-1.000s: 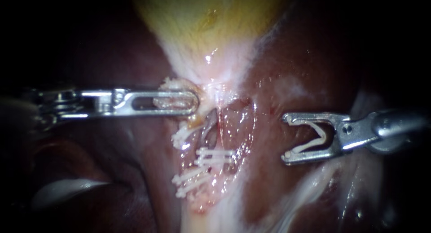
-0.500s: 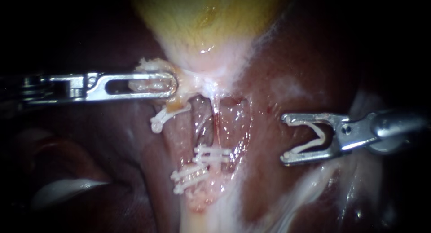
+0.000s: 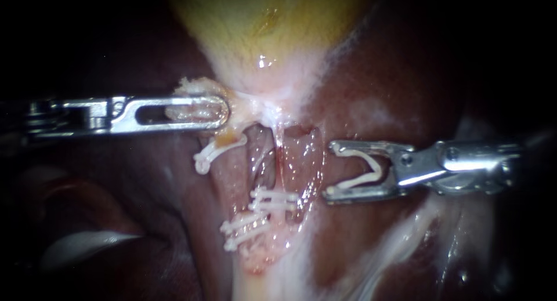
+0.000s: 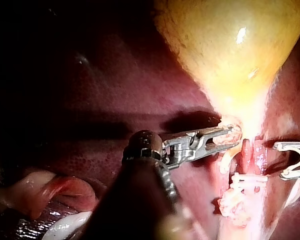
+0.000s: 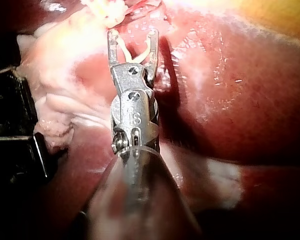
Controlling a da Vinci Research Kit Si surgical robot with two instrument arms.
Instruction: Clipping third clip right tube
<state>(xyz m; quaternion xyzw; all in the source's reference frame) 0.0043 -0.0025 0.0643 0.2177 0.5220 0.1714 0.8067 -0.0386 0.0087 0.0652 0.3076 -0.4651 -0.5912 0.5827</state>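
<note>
My left claw [image 3: 222, 112] grips tissue [image 3: 191, 109] at the gallbladder [image 3: 261, 22] neck, pulling aside to spread the tubes. My right claw [image 3: 329, 169] stands wide, carrying a clip [image 3: 362, 176]. The right tube [image 3: 279, 153] lies just ahead, not yet between.

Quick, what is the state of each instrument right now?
Left instrument: closed, holding tissue just below the gallbladder.
Right instrument: spread wide, holding an open white clip and no tissue.

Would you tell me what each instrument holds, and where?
Left instrument: tissue at the gallbladder neck. Right instrument: an open clip, by its legs.
</note>
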